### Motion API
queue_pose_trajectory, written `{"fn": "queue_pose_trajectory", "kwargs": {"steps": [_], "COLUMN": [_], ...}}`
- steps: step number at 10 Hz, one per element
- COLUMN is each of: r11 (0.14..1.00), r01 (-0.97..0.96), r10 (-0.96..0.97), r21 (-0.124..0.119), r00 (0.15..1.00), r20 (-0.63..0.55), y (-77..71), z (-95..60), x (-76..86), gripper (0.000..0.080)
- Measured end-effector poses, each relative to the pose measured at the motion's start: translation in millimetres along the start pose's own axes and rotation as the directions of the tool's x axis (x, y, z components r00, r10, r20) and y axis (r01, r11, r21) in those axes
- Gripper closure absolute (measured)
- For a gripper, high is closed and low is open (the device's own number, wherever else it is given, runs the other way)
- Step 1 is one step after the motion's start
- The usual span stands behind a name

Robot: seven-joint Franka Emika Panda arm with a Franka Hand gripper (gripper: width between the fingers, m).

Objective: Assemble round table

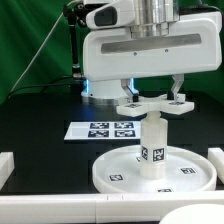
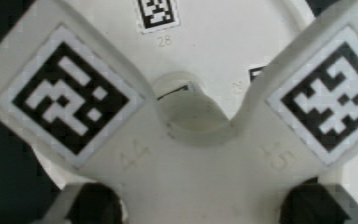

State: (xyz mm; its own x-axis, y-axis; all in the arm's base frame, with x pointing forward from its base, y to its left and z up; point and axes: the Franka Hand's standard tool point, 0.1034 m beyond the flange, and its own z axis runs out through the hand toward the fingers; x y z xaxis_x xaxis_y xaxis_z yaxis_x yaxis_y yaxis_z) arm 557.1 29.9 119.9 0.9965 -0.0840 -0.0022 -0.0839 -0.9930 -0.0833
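The round rimmed disc (image 1: 115, 172) lies flat on the black table at the front. The short cylindrical leg (image 1: 152, 145) stands upright at its centre. My gripper (image 1: 153, 94) is shut on the white cross-shaped piece (image 1: 150, 104) and holds it level right over the leg's top; I cannot tell whether the two touch. In the wrist view the cross-shaped piece (image 2: 194, 130) fills the picture, with two tagged arms and a round hub. My gripper (image 2: 202, 205) clasps it with one dark fingertip (image 2: 91, 205) on each side. A strip of the disc (image 2: 202, 30) shows beyond it. The leg's top shows between the two arms.
The marker board (image 1: 100, 130) lies behind the disc toward the exterior view's left. White rails stand at the table's left (image 1: 5, 165), right (image 1: 216, 160) and front (image 1: 110, 212) edges. The arm's white body (image 1: 140, 50) hangs above, with a green backdrop behind.
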Motion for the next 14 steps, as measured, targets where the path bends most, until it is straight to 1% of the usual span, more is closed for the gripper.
{"fn": "queue_pose_trajectory", "kwargs": {"steps": [3, 6, 14], "r11": [1.0, 0.999, 1.0], "r01": [0.014, 0.049, 0.023], "r10": [-0.014, -0.049, -0.023], "r21": [-0.004, -0.007, -0.007], "r00": [1.0, 0.999, 1.0], "r20": [0.015, -0.01, -0.011], "y": [5.4, 6.6, 6.5], "z": [9.5, 9.1, 9.0], "x": [-2.4, 1.9, 2.1], "gripper": [0.0357, 0.0357, 0.0357]}}
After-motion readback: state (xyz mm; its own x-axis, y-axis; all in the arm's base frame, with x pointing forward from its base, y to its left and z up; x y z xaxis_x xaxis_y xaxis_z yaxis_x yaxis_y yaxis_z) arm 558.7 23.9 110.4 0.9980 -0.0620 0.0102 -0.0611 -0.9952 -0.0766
